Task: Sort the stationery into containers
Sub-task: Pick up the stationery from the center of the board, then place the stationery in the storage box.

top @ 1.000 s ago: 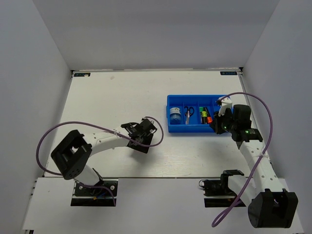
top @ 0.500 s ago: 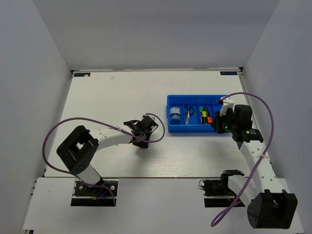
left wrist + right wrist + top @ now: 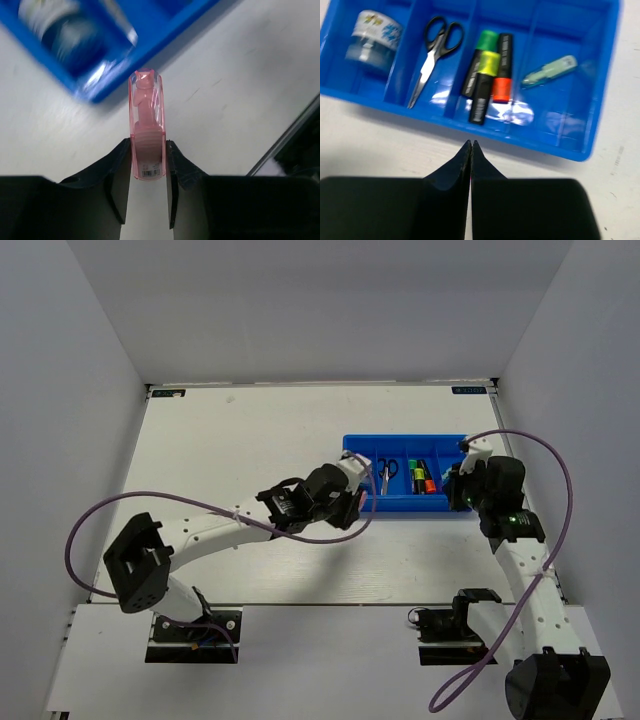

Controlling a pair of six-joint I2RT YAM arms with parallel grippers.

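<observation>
The left claw (image 3: 148, 150) is partly closed on the pink highlighter (image 3: 147, 125), whose long axis runs straight out along the fingers, clear cap forward, over the white counter (image 3: 240, 100) and toward a corner of the blue tray (image 3: 545, 145). The right claw (image 3: 471, 150) is pressed fully together, empty, just short of the tray's near wall.

Inside, each kind in its own compartment:
- The jar (image 3: 374, 34).
- The scissors (image 3: 434, 50), handles far.
- The three black-bodied highlighters (image 3: 487, 75), lengthwise near-to-far.
- The pale green highlighter (image 3: 550, 70), lying slantwise.
</observation>
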